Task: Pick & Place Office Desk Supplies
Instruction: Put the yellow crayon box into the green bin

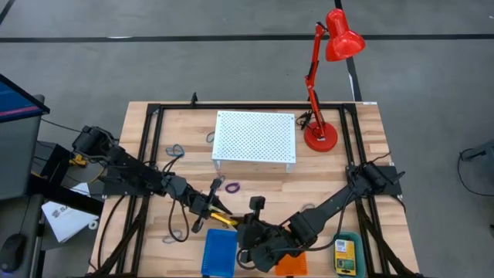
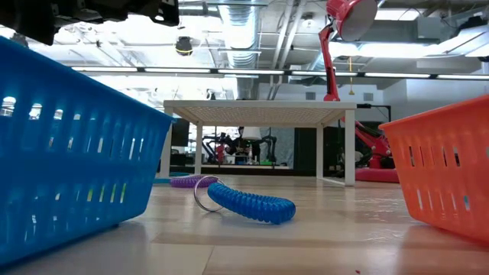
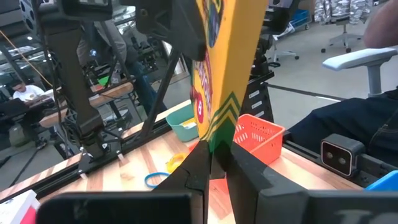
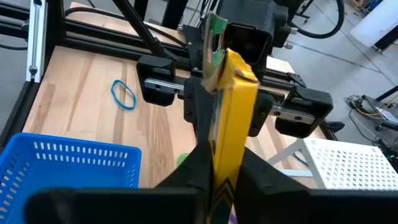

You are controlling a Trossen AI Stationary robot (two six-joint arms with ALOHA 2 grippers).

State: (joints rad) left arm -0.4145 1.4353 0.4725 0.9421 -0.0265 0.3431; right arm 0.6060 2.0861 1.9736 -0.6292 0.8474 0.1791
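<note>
Both arms reach well above the table toward the bench's [image 1: 154,123] near middle and meet there. The left pincer [image 1: 218,210] and right pincer [image 1: 245,228] both clench one crayon box [image 1: 224,219], held above the wood beside the blue basket [image 1: 218,253], its long axis running from pincer to pincer.

Pale wood table [image 1: 363,154], perforated metal stand [image 1: 255,137], glossy plastic baskets [image 2: 69,153].
</note>
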